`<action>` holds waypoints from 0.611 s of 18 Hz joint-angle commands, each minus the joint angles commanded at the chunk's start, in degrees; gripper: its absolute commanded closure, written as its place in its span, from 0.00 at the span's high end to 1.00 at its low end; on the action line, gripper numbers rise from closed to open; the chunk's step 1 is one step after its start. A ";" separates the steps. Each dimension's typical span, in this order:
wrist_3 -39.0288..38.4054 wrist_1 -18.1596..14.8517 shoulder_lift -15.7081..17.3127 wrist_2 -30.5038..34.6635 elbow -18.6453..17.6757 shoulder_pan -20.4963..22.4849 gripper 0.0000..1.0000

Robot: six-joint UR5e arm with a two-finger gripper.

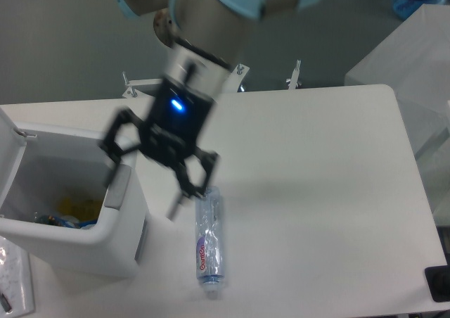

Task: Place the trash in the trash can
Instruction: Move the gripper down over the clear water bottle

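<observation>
**Open gripper above the bottle, bin lid up**

The gripper (144, 184) hangs over the table (316, 163) between the bin (84, 240) and the bottle (208, 240), blurred by motion. Its two fingers are spread wide apart with nothing between them: one finger (112, 164) points down next to the bin's right wall by the grey tab (119, 186), the other (176, 204) points down just left of the bottle's upper end. A blue light (176, 107) glows on the gripper's black body, and the arm (211, 22) rises from it toward the far edge of the table.

The clear bottle lies on its side on the table, near the front edge and just right of the bin, not touching it. Its white cap (209, 290) points toward the front edge, and the blue-and-red label (204, 256) faces up on its lower half.

The white bin stands at the table's front left corner with its lid (8, 138) swung up at the left. Inside, at the bottom, some yellow and dark items (67, 216) show, too small and blurred to name; the pouch cannot be made out among them.

A clear sheet with print (14, 279) lies at the front left corner, partly cut off by the frame. A small black object (437, 284) sits at the front right corner.
</observation>
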 joint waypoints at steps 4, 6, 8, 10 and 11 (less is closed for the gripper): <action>0.70 -8.43 -5.80 4.04 4.65 0.53 1.00; 0.79 -13.00 -8.61 6.59 7.73 0.53 1.00; 0.88 -16.08 -11.08 10.01 9.23 0.36 1.00; 0.88 -17.41 -13.10 13.35 9.59 -0.08 1.00; 0.88 -17.85 -13.89 14.59 9.76 -0.69 1.00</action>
